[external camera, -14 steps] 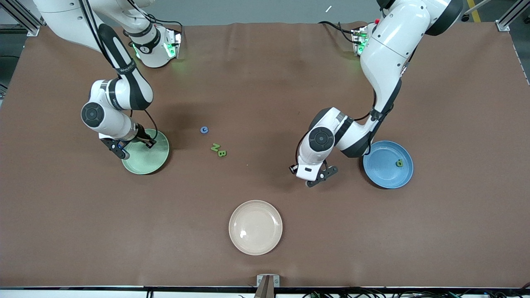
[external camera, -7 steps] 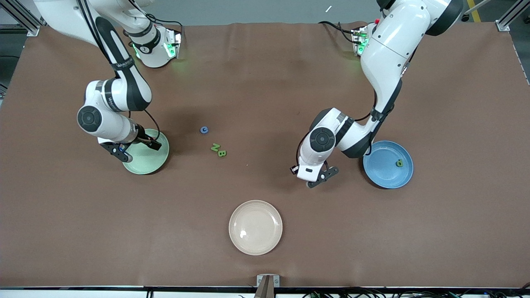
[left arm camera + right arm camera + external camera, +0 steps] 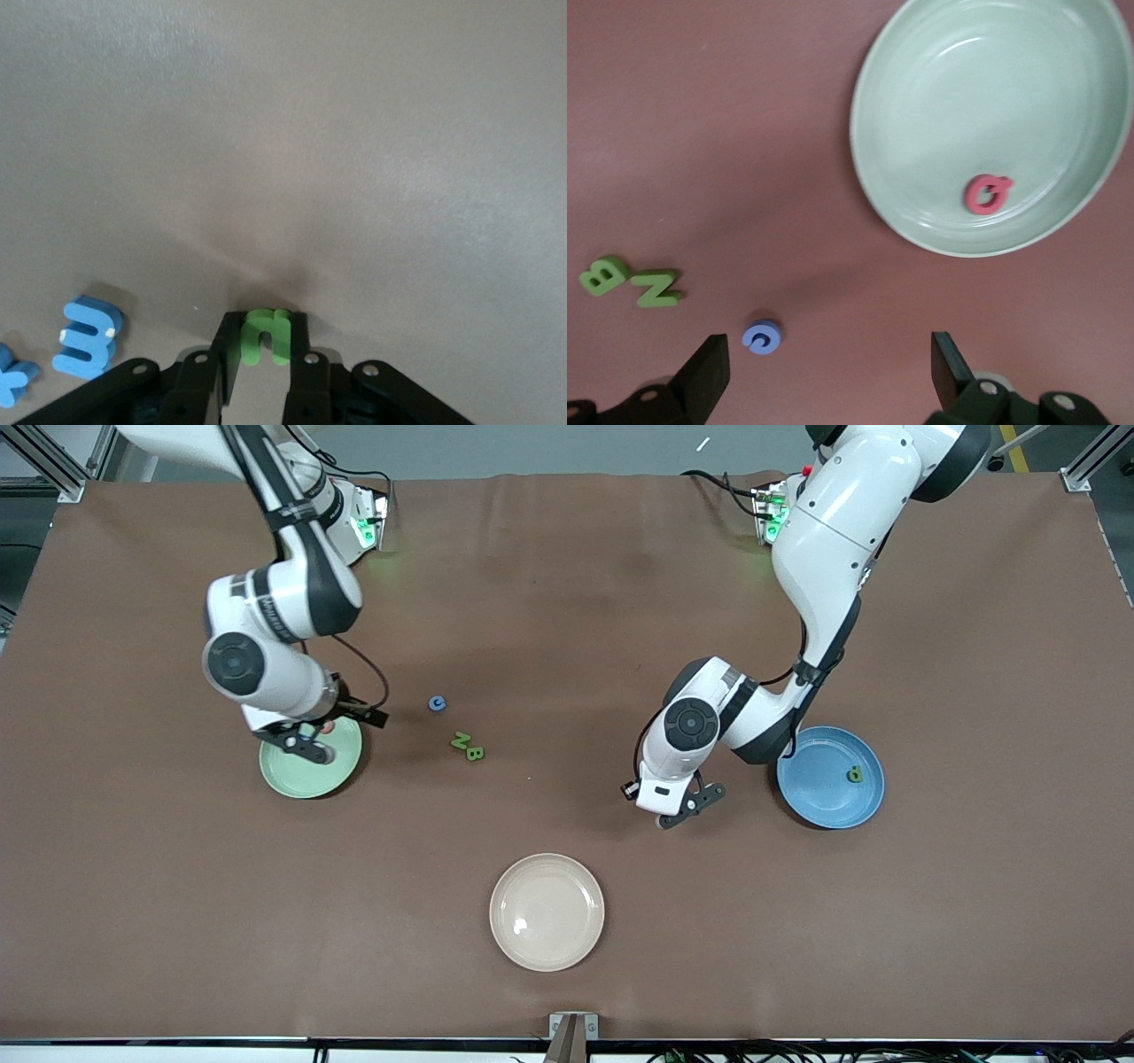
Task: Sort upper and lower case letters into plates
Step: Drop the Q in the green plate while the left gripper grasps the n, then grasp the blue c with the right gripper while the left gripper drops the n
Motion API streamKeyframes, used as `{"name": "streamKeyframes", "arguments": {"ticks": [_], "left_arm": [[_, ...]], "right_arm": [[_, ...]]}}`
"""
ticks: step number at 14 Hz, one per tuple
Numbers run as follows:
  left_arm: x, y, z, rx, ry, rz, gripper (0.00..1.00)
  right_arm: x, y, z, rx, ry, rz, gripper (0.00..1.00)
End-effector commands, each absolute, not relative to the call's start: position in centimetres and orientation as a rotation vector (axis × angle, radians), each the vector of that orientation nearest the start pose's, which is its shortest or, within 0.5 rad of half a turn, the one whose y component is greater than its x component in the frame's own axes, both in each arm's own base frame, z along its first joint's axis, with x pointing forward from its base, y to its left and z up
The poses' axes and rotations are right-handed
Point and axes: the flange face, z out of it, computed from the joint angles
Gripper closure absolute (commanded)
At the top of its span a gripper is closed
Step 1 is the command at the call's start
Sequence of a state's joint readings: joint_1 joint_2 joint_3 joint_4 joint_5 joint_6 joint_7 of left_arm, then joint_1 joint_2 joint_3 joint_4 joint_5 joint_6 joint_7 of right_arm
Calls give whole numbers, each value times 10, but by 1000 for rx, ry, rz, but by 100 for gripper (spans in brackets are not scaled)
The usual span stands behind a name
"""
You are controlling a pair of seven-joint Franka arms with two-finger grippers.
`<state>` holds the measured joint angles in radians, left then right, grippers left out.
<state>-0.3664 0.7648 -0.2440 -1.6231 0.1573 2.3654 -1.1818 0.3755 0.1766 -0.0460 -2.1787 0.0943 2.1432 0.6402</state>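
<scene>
Left gripper (image 3: 263,363) has shut on green u (image 3: 264,335) (right gripper (image 3: 828,372) agape).

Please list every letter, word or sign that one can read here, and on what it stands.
"N", "B": green toy letters, on the table.
"G": blue toy letter, on the table.
"Q": red toy letter, in the mint plate.
"u": green toy letter, in the left gripper.
"m", "x": blue toy letters, on the table.
Too small to read: green letter in the blue plate; print on the arms.
</scene>
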Motion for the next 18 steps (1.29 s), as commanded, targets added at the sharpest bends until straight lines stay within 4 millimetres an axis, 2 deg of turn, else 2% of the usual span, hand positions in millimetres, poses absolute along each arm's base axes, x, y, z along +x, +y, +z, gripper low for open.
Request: {"name": "streamKeyframes", "arguments": {"ticks": [1,3,4,6,8,11,15,18], "left_arm": [[587,-362,224,-3029,-803,39,85],[595,-337,255,-3006,-736,60,85],[597,-324,264,-2994,-708,75,85],[599,-289,279,-2988,-644,91,85],[598,-252,285,-2989,-570,111,85],[593,-197,280,-2981,-459,139,85],[596,-130,260,-3002,-334,131,85],[597,-104,243,-3012,-274,82,85]], "right_arm": [[474,190,272,-3102,541,241,0],[458,208,256,-3088,545,152,0],[451,213,248,-3076,562,110,0],[442,223,233,-3062,572,57,0],[436,236,219,-3055,596,33,0],[433,243,204,-3054,588,13,0],[430,243,196,-3063,586,26,0],[419,246,188,-3078,563,44,1]]}}
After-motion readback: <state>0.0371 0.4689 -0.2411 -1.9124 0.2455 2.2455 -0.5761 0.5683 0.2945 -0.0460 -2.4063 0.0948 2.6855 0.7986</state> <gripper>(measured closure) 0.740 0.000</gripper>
